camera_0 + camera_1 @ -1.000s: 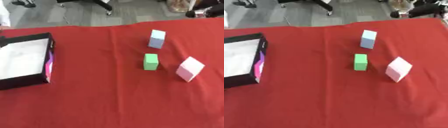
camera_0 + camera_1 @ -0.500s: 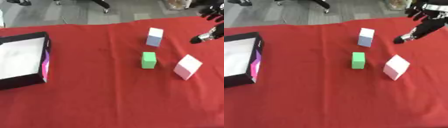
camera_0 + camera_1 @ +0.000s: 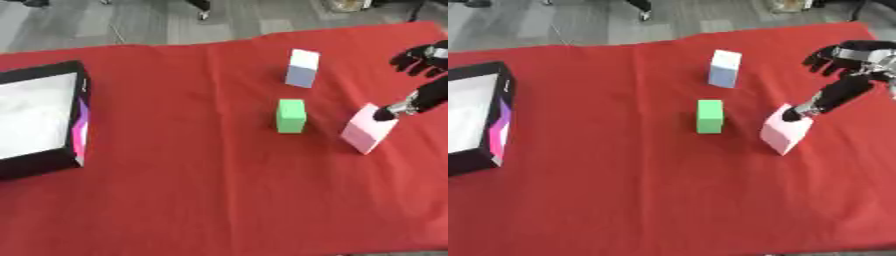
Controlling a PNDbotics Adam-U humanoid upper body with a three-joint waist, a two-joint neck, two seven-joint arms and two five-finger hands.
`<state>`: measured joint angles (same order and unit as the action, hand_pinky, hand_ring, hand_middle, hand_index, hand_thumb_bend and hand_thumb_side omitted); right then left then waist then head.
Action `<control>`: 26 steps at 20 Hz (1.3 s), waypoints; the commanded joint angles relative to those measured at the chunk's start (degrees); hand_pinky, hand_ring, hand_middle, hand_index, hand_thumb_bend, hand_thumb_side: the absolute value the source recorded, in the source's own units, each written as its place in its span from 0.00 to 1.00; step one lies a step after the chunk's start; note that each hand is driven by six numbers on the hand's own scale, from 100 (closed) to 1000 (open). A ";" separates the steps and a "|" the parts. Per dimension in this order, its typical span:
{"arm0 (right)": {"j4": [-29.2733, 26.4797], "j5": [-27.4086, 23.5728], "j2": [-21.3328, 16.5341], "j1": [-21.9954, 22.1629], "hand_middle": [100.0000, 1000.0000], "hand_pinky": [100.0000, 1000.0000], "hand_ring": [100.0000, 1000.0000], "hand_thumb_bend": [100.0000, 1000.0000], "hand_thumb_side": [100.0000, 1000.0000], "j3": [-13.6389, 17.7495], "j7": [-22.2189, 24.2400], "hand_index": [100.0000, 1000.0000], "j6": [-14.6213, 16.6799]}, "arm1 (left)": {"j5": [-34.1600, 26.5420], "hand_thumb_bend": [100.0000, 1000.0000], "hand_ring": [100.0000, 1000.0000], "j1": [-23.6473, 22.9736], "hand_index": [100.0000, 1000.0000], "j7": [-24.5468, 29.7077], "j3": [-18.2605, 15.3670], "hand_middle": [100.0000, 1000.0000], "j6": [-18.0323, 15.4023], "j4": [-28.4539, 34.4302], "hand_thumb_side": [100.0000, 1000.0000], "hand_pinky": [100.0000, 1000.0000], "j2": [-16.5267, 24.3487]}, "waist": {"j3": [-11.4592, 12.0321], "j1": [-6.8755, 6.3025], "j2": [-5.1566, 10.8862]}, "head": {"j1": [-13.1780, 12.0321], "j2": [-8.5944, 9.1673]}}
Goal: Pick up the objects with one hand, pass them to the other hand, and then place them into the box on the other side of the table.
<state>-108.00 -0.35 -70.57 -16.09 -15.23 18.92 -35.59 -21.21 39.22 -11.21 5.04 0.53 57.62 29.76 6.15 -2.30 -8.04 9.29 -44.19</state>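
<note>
Three blocks stand on the red tablecloth (image 3: 640,190): a pale blue one (image 3: 724,68) at the back, a green one (image 3: 709,116) in the middle, and a pink one (image 3: 785,129) to the right. My right hand (image 3: 852,64) has come in from the right edge above the pink block. Its fingers are spread open, and its thumb tip hovers above the pink block. It is not closed around anything. The black box (image 3: 39,120) with a white inside sits at the left edge. My left hand shows in no view.
Grey floor and chair legs (image 3: 198,6) lie beyond the table's far edge. The cloth spreads bare in front of the blocks and between the green block and the box.
My right hand has come down and leftward from the upper right corner until its thumb hovers above the pink block. The blocks and box stay in place; the camera has shifted slightly.
</note>
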 commanded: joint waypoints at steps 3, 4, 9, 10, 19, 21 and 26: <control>-2.57 -2.56 -2.54 1.49 0.84 0.90 0.89 0.72 0.28 0.90 -1.55 0.91 -2.12 | -0.45 0.45 0.84 0.42 0.89 -0.24 -0.29 0.83 0.02 1.11 0.72 0.83 2.42 | -0.35 0.18 -0.48 | 0.57 0.07; -2.68 -2.57 -2.32 1.94 0.84 0.90 0.89 0.72 0.28 0.63 -1.72 0.91 -2.63 | -0.58 0.45 0.84 0.42 0.89 -0.27 -0.30 0.83 -0.01 1.12 0.73 0.83 2.43 | -0.41 0.23 -0.53 | 0.82 0.07; -1.39 -0.89 0.43 2.82 0.85 0.90 0.89 0.72 0.28 -0.55 -2.89 0.92 -4.53 | -0.94 0.45 0.84 0.33 0.89 -0.30 -0.28 0.83 -0.20 1.59 0.73 0.83 2.46 | -0.58 0.29 -0.59 | 2.05 0.07; -1.06 -0.63 0.91 2.82 0.85 0.90 0.89 0.72 0.28 -0.93 -2.75 0.92 -4.69 | -0.99 0.45 0.84 0.29 0.89 -0.29 -0.26 0.83 -0.21 1.71 0.73 0.83 2.44 | -0.57 0.27 -0.59 | 2.19 0.07; 2.13 1.95 3.93 1.78 0.85 0.90 0.89 0.72 0.28 -3.74 -1.33 0.92 -6.16 | -1.29 0.44 0.84 -0.11 0.89 -0.36 -0.17 0.83 -0.16 2.03 0.73 0.82 2.06 | -0.26 -0.09 -0.68 | 2.05 0.07; 3.18 2.42 4.82 1.50 0.85 0.90 0.89 0.72 0.28 -4.35 -1.13 0.92 -6.49 | -1.42 0.44 0.84 -0.18 0.89 -0.36 -0.14 0.83 -0.16 2.06 0.73 0.83 1.94 | -0.16 -0.21 -0.77 | 2.05 0.07; 6.03 3.93 6.73 0.95 0.85 0.90 0.89 0.72 0.27 -5.21 -1.81 0.92 -7.20 | -1.81 0.44 0.84 -0.38 0.89 -0.39 -0.14 0.83 -0.17 2.19 0.73 0.83 1.71 | 0.01 -0.49 -1.06 | 2.08 0.07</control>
<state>-102.44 2.89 -62.85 -14.40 -20.82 17.30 -42.47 -22.64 38.22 -11.48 5.15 0.39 58.80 29.74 6.07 -2.31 -8.91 11.31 -44.19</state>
